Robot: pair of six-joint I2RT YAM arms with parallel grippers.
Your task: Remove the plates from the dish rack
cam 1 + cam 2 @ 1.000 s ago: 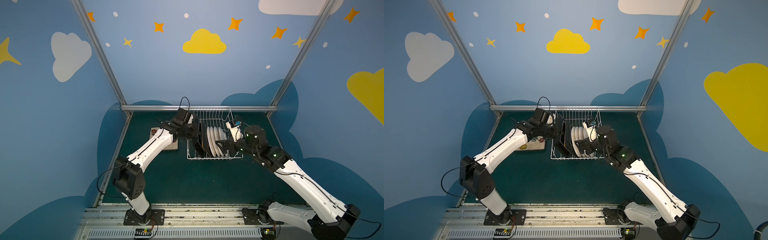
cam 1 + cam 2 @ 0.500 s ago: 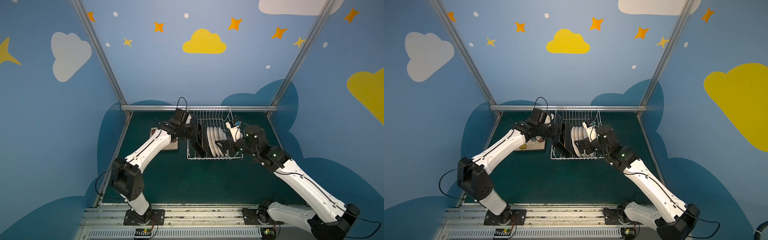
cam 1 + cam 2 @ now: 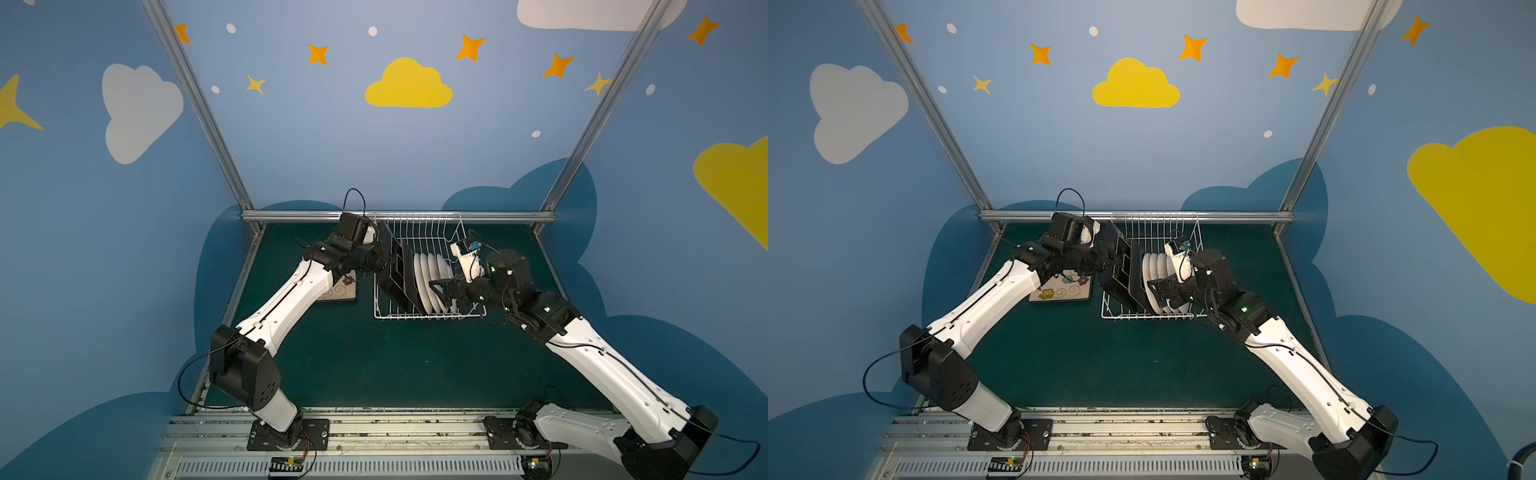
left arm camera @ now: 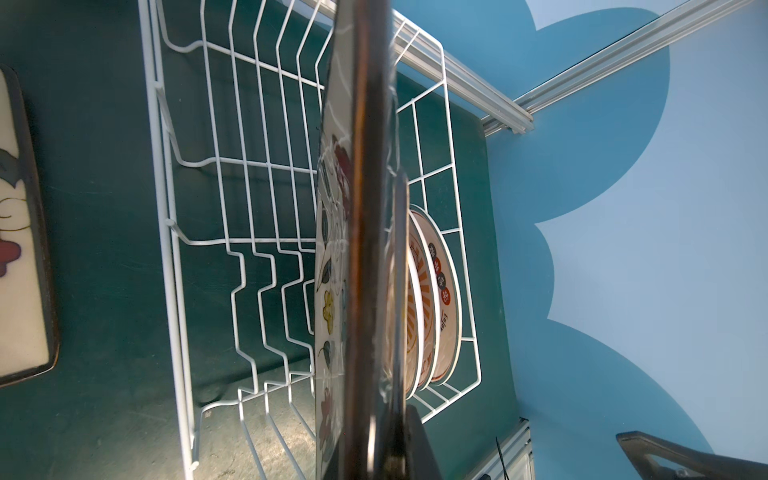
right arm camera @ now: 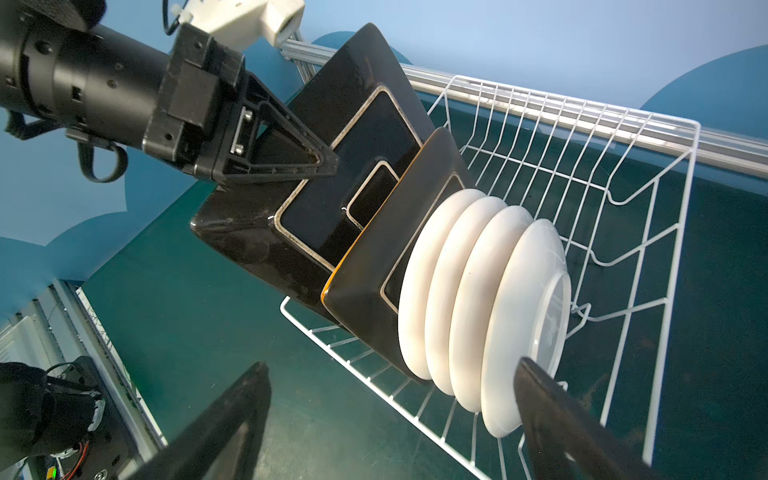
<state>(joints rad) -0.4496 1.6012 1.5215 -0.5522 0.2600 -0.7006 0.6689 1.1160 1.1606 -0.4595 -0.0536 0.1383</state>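
Observation:
The white wire dish rack [image 3: 415,318] [image 3: 1154,318] stands at the back of the table. My left gripper [image 3: 384,262] [image 3: 1106,264] [image 5: 316,162] is shut on the upper edge of a black-backed square plate [image 3: 395,266] [image 3: 1119,266] [image 5: 316,216]. That plate hangs tilted at the rack's left end, its flowered face [image 4: 332,249] showing in the left wrist view. A second black square plate [image 5: 374,266] and several round white plates [image 3: 432,282] [image 5: 478,291] [image 4: 440,291] stand in the rack. My right gripper [image 3: 440,289] [image 5: 390,365] is open beside the white plates and holds nothing.
Another flowered square plate [image 3: 340,291] [image 3: 1061,291] [image 4: 20,249] lies face up on the green table left of the rack, partly under my left arm. A metal rail [image 3: 399,216] runs close behind the rack. The rack's far tines [image 5: 582,166] hold nothing.
My left gripper has drifted slightly left and toward the back with the black plate in it. The right arm has not moved.

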